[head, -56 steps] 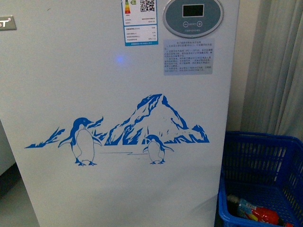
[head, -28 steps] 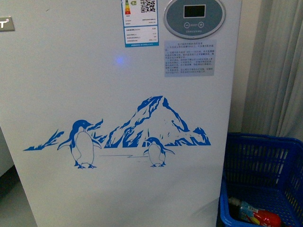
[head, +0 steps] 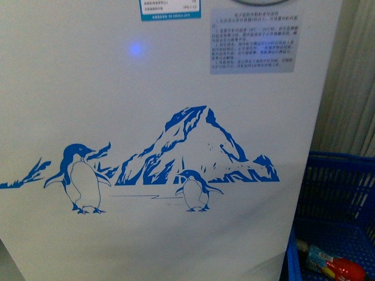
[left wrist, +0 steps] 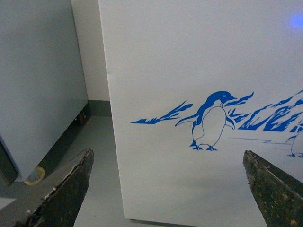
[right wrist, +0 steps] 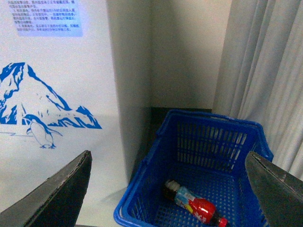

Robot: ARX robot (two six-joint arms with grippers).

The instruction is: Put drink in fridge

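The fridge [head: 146, 246] filled most of the front view. Its front was white and shut. A blue drawing ran across the middle of the frame. It showed a big penguin [head: 79, 178] at the left, a small penguin [head: 193, 193] near the middle, and a mountain [head: 187, 146] behind them. A little blue light [head: 136, 50] glowed in the upper left of the frame. A grey sticker [head: 253, 40] with tiny writing sat in the upper right; the words were too small to read.

The drink [head: 331, 263] was in the lower right corner of the front view. It was a red and light blue bottle. It lay on its side on the bottom of a blue basket [head: 334, 175]. The basket stood just beside the fridge. In the right wrist view a pale curtain [right wrist: 265, 61] hung behind the basket.

The left pincer [left wrist: 168, 189] was spread wide with nothing in it. Its two dark fingers [left wrist: 66, 189] were far apart, and the big penguin showed between them. It was not touching the fridge. Another pale cabinet [left wrist: 38, 85] stood near the fridge, with grey floor [left wrist: 94, 142] between them.

The right pincer [right wrist: 168, 189] was spread wide too, and it held nothing. The drink and the basket showed between its fingers [right wrist: 274, 189], well apart from them.
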